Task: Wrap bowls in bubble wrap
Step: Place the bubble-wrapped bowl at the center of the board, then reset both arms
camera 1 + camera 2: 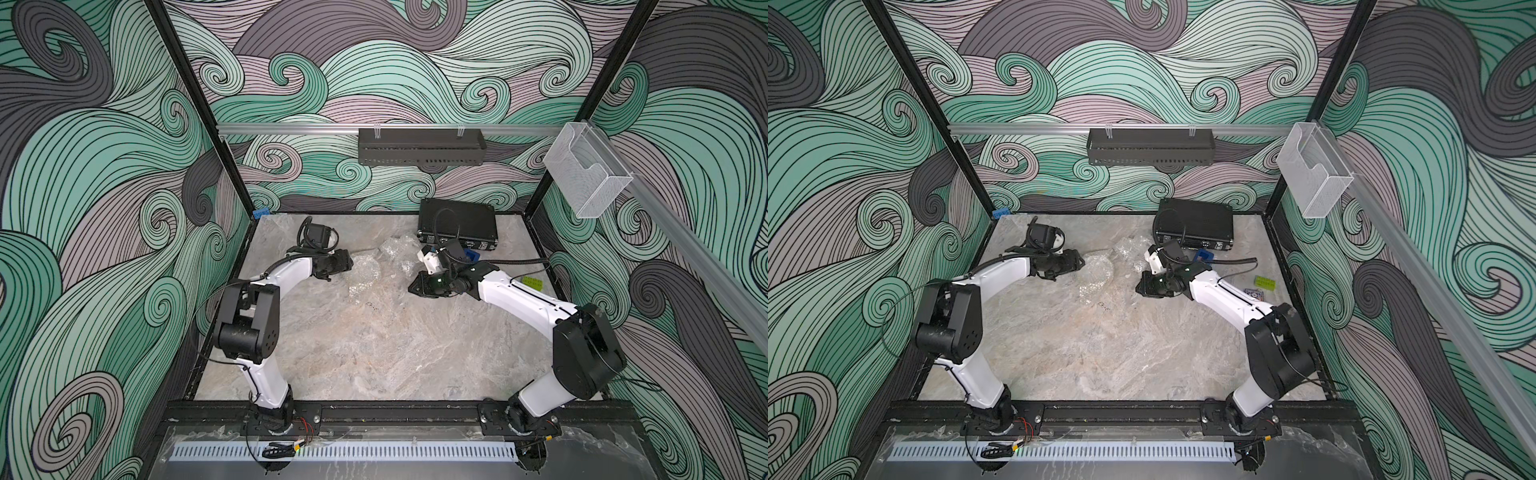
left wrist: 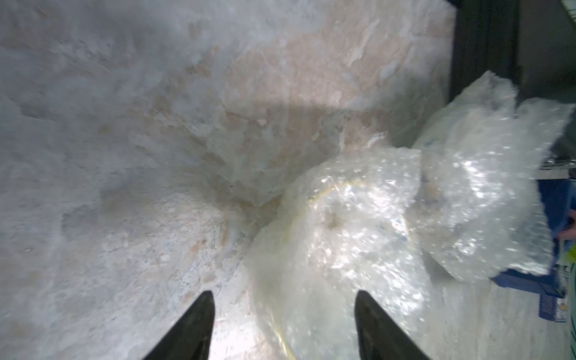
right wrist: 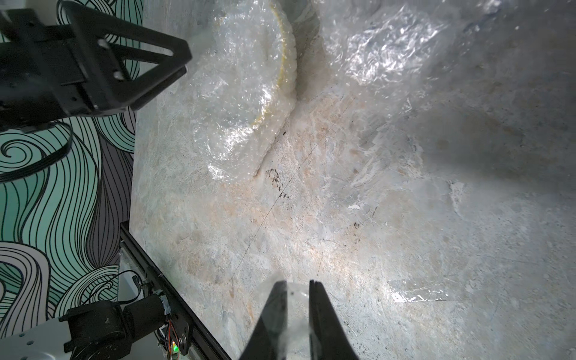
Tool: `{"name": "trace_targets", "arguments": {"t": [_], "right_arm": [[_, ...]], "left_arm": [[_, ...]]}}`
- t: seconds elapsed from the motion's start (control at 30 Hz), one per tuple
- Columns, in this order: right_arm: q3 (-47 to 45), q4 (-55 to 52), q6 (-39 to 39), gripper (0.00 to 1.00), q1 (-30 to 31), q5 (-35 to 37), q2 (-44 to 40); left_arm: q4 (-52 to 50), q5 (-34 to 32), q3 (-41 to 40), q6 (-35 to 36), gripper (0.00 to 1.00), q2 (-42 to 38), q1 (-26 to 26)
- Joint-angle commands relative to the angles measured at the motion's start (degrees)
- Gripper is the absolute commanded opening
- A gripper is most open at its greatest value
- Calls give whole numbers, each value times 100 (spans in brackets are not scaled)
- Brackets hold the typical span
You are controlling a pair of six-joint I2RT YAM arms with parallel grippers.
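Two crumpled bundles of bubble wrap lie at the back middle of the marble table [image 1: 374, 353]. The nearer bundle [image 1: 363, 272] [image 2: 343, 224] [image 3: 249, 93] is wrapped round a bowl; only its yellow rim shows through. The second bundle [image 1: 397, 253] [image 2: 483, 187] [image 3: 389, 46] hides whatever it holds. My left gripper [image 1: 349, 264] [image 2: 285, 296] [image 3: 174, 62] is open, its fingers either side of the nearer bundle's edge without gripping it. My right gripper [image 1: 411, 286] [image 3: 297, 283] hovers low to the right, its jaws nearly together on a small scrap of clear film.
A black case [image 1: 457, 224] stands at the back right with a blue box [image 1: 471, 255] [image 2: 554, 218] in front of it. A green item [image 1: 534, 284] lies near the right wall. A clear holder [image 1: 582, 174] hangs on the right rail.
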Motion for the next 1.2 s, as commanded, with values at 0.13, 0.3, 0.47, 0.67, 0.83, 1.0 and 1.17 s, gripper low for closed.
{"name": "trace_targets", "arguments": {"t": [0.13,0.3,0.47,0.67,0.83,1.0,1.17], "right_arm": [[-358,-15,-234,27,-390,464,-790],[-1004,22,-809,49,-624,2095,-1754],[-2217,1209,-1281,77,-811,3281,-2883],[-3838,2979,-2026,99,-827,4426,-4187],[-4485,4166,-2701,99,-1165,5034,-3945],[-4826,5839,-2034,99,-2190,4851,-2439],[-4323,6565,-2741,95,-2349,4657,-1370]], "left_arm": [[-127,-1175,-677,-360,86,-1958,66],[131,-2823,-1781,-285,90,-3728,28],[1665,-4153,-3594,446,95,-5403,17],[3074,-4586,-4695,1522,95,-5553,19],[4080,-4739,-4833,1957,97,-4010,118],[4971,-4298,-4412,2550,99,-2400,316],[6047,-2956,-4386,2309,99,-1459,882]]}}
